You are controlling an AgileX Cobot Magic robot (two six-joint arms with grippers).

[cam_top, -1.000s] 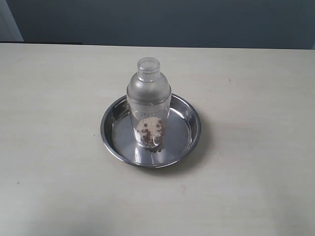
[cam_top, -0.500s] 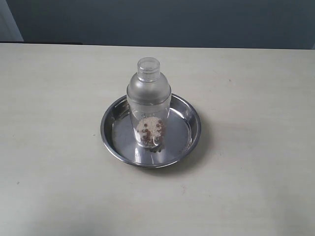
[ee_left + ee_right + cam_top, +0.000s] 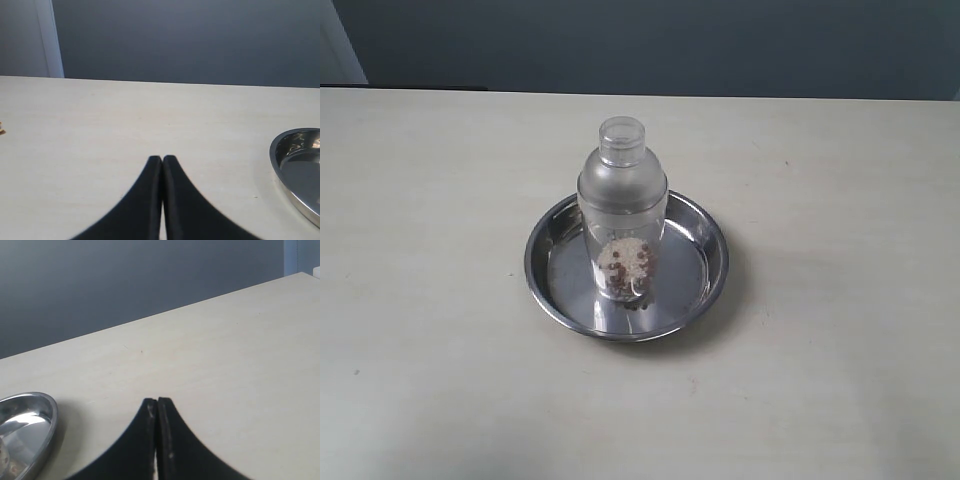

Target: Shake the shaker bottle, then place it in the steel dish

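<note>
The shaker bottle [image 3: 622, 205] stands upright in the middle of the steel dish [image 3: 705, 285], its brown and whitish beads settled at the bottom. No arm shows in the exterior view. In the left wrist view my left gripper [image 3: 162, 158] is shut with nothing in it, high over the bare table, and an edge of the steel dish [image 3: 280, 165] shows off to one side. My right gripper [image 3: 157, 400] is likewise shut and empty above the table, with the steel dish [image 3: 49, 427] rim at the side of its view.
The pale wooden table [image 3: 840, 180] surrounds the dish on all sides. Its far edge meets a dark grey wall [image 3: 660, 45]. A small speck lies on the table [image 3: 1, 131] in the left wrist view.
</note>
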